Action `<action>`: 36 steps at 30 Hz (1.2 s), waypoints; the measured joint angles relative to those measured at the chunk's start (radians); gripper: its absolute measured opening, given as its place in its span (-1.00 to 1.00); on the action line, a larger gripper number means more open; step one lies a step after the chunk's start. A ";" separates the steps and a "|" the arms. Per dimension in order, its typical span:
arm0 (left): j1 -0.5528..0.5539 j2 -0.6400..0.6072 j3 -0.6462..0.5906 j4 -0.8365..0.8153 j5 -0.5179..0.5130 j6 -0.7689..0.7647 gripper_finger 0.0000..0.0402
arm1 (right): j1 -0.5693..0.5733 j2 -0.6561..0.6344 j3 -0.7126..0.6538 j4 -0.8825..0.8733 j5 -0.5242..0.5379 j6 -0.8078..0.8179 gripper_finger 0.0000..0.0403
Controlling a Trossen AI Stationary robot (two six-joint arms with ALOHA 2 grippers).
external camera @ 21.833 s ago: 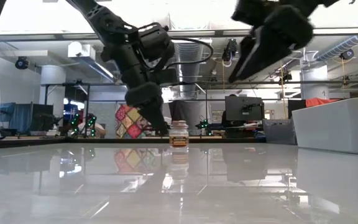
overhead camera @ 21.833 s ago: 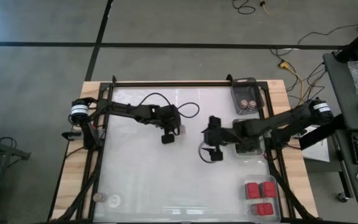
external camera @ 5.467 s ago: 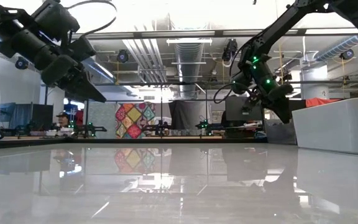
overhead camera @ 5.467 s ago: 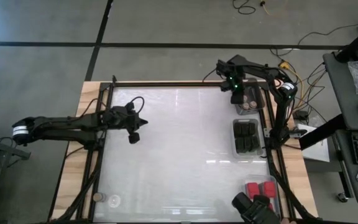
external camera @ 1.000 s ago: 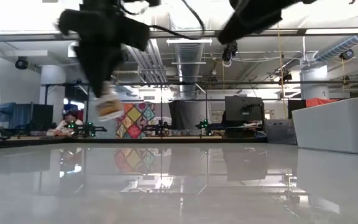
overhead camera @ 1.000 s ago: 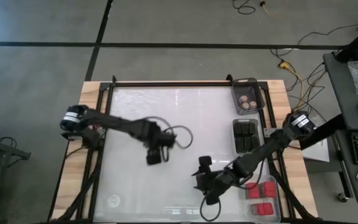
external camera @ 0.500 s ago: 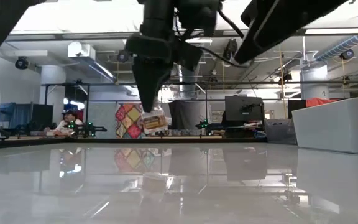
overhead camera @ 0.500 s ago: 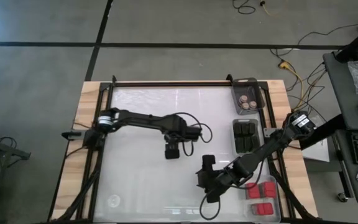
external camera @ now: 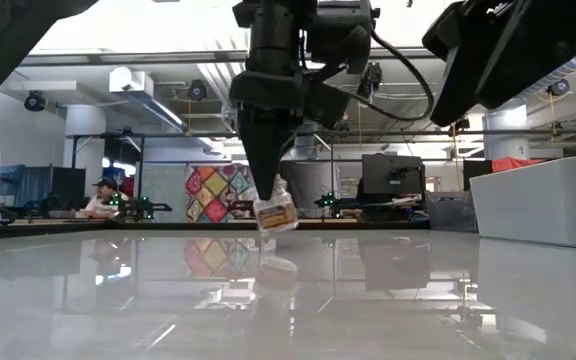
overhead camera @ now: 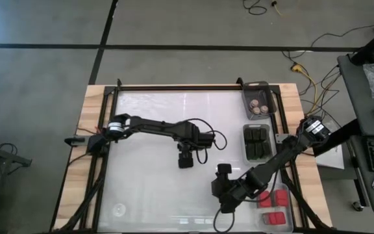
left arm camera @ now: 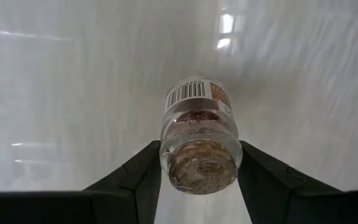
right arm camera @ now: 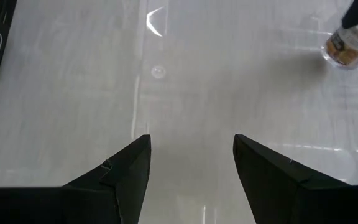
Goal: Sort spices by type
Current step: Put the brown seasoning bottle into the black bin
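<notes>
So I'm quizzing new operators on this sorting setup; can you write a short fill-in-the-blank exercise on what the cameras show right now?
1. The left hand is shut on a small ____ with a barcode label.
2. The right hand is open and holds ____.
3. In the high view, the tray nearest the table's bottom right corner holds blocks coloured ____.
4. The round jars already sorted sit in the tray at the table's top ____ corner.

Missing words: jar; nothing; red; right
</notes>
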 joint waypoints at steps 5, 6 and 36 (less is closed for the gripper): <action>0.000 0.000 -0.017 0.005 0.012 -0.018 -0.17 | 0.000 0.000 0.000 0.000 0.001 0.010 0.09; 0.000 -0.002 -0.017 0.005 0.012 -0.019 -0.15 | 0.000 0.000 0.000 0.000 0.006 0.010 0.09; -0.088 -0.654 -0.641 0.457 -0.143 -0.166 0.17 | -0.233 0.000 0.078 0.018 -0.086 -0.326 0.42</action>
